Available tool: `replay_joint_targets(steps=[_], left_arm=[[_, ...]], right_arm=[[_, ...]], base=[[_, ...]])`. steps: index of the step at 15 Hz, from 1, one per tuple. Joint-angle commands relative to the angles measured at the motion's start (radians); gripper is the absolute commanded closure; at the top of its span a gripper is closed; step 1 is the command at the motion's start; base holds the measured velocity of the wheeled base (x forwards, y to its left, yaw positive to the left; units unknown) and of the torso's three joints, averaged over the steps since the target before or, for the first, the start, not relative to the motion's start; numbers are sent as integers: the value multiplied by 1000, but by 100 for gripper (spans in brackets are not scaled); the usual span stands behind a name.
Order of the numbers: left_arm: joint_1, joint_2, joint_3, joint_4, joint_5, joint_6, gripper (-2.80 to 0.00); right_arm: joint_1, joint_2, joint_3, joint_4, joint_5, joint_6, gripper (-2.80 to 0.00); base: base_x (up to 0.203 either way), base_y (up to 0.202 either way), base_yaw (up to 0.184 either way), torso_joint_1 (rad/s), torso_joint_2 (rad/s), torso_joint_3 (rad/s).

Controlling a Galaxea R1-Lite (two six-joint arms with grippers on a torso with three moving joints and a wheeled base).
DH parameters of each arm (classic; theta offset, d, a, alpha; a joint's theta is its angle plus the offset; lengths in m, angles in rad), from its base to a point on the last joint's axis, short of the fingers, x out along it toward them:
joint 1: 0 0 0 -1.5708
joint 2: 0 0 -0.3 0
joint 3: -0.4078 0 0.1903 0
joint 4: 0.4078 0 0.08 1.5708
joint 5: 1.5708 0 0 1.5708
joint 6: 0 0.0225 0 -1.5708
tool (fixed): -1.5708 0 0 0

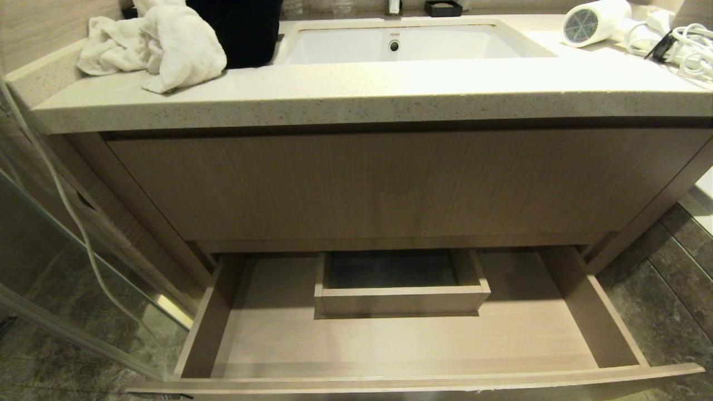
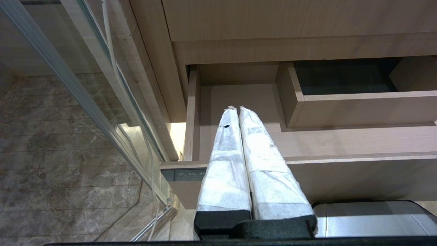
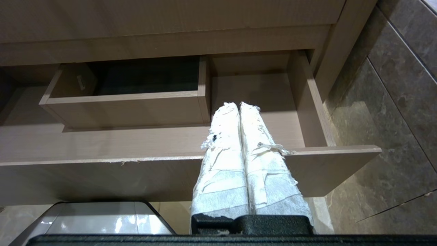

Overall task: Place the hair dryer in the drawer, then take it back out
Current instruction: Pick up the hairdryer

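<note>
Hair dryer: the small white plastic hair dryer with a round grey mesh grille point(image 1: 595, 22) lies on its side at the upper right of the head view, on the pale speckled stone countertop point(image 1: 356, 92), grille turned toward the sink. Nothing touches it.
Cord: its coiled white cord with plug point(image 1: 682, 47) is heaped just beside the barrel at the far right edge, loose enough to trail if the dryer is lifted by the barrel alone.
Drawer: the wide, shallow light-wood drawer point(image 1: 401, 340) stands pulled out across the lower part of the head view. Its floor holds nothing.
Cut-out: a boxed rectangular wooden cut-out point(image 1: 401, 298) sits mid-back in the drawer, probably to clear the sink's pipework; the open floor on either side is where the dryer would fit.
Left gripper: the left gripper point(image 2: 236, 108), fingers wrapped in white cloth tape and pressed together on nothing, hangs in front of the drawer's left end, seen in the left wrist view.
Right gripper: the right gripper point(image 3: 239, 104), likewise clenched and empty, hangs in front of the drawer's right end.
Towel: a crumpled white towel point(image 1: 156, 47) lies at the upper left, well apart from the dryer.
Stage: judging by this, the dryer has most likely already been put in the drawer and taken back out; the right arm is nearer to it.
</note>
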Motion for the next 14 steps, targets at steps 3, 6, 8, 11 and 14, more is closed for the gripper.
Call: replay_joint_targets(steps=[3, 6, 8, 11, 14], left_arm=[[0, -1, 0, 0, 0, 0, 0], [0, 0, 0, 0, 0, 0, 0], [0, 0, 0, 0, 0, 0, 0], [0, 0, 0, 0, 0, 0, 0], [0, 0, 0, 0, 0, 0, 0]], right_arm=[[1, 0, 2, 1, 1, -2, 0], [0, 0, 2, 3, 1, -3, 0], [0, 0, 2, 3, 1, -3, 0], [1, 0, 2, 2, 2, -1, 0], [1, 0, 2, 3, 1, -1, 0]], base=[[0, 0, 0, 0, 0, 0], [0, 0, 0, 0, 0, 0], [0, 0, 0, 0, 0, 0], [0, 0, 0, 0, 0, 0], [0, 0, 0, 41, -68, -15]])
